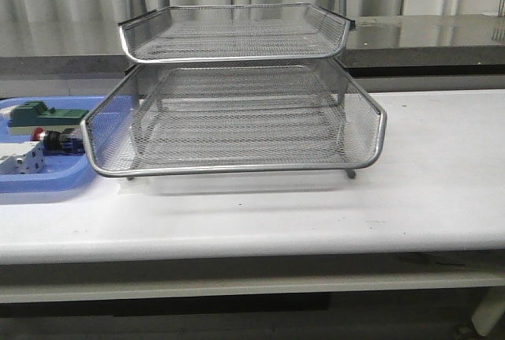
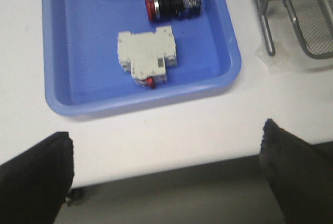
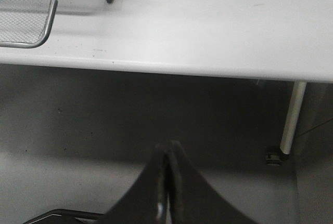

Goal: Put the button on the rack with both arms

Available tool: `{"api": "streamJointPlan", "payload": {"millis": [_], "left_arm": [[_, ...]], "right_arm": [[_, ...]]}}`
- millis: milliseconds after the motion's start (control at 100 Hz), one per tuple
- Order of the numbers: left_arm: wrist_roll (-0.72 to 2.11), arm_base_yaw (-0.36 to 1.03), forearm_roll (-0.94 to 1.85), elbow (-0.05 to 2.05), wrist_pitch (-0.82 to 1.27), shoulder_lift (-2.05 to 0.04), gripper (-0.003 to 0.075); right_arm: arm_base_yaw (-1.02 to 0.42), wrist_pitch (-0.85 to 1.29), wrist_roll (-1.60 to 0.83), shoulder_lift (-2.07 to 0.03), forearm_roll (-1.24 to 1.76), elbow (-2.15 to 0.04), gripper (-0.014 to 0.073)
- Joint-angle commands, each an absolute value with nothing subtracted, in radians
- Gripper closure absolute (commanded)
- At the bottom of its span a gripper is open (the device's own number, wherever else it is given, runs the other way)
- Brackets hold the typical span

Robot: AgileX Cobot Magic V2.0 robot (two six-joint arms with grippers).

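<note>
Black fingers (image 2: 36, 177) of the left gripper (image 2: 166, 177) fill the lower corners of the left wrist view, spread wide with nothing between them, hanging over the worktop's (image 1: 426, 198) near edge. Beyond them a blue plastic tray (image 2: 67, 94) lies on the white worktop at its left end. Inside it the button (image 2: 171, 3) lies on its side, red mushroom head pointing away from the rack (image 1: 237, 119), black-and-silver body and blue rear block toward it. Nearer the tray's front wall, apart from the button, lies a white circuit breaker (image 2: 147, 56) with a small red tab at its near end; no writing on it can be read. A green block (image 1: 35, 113) sits toward the tray's far side, only its edge showing in the wrist view.

Just beside the tray stands the silver wire-mesh rack, in the middle of the worktop, its large lower tray reaching toward the near edge and a smaller tray above it; both show bare mesh. A rack foot rests on a patch of clear tape.

On the right side, the right gripper (image 3: 167, 182) hangs above and just out past the worktop's near edge, its fingers (image 3: 151, 182) pressed together, gripping nothing. A corner of the rack and a white worktop leg (image 3: 291, 115) show beyond them. No brand or label is legible anywhere.
</note>
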State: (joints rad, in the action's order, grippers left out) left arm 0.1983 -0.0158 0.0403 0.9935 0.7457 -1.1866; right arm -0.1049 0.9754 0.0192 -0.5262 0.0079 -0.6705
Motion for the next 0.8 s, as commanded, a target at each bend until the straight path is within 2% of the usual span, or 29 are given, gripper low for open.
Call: {"api": "streamJointPlan", "payload": {"millis": [0, 240, 530, 790], "left_arm": [[0.261, -0.019, 0.054, 1.06, 0.625, -1.197, 0.0005], [0.451, -0.017, 0.056, 1.285, 0.645, -1.396, 0.0005], [0.752, -0.001, 0.08, 1.642, 0.868, -1.701, 0.0005], [0.861, 0.052, 0.08, 1.897, 0.996, -1.941, 0.0005]], "right_arm": [[-0.1, 0.922, 0.017, -0.532, 0.01, -0.707, 0.066], [-0.1, 0.922, 0.017, -0.532, 0.01, -0.707, 0.066], [-0.1, 0.922, 0.017, -0.532, 0.01, -0.707, 0.066], [-0.1, 0.922, 0.017, -0.532, 0.01, -0.707, 0.066]]}}
